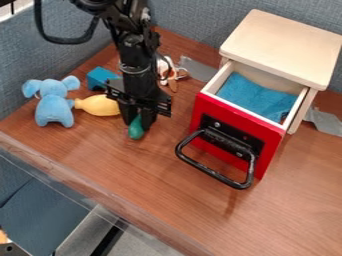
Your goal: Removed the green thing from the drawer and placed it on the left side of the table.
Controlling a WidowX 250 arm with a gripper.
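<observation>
My gripper [139, 120] pinches the green thing [136, 131] low over the left side of the table [100, 155] — its rounded end left free, I judge, to meet the wood first. At right, the drawer [208, 116] stands open for access.

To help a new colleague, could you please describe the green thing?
From the open red-fronted drawer, go left in the picture to the black tool. The green thing is at its lower end, between its fingers. Its deep green colour sets it apart from the yellow toy and blue toy animal farther left.
</observation>
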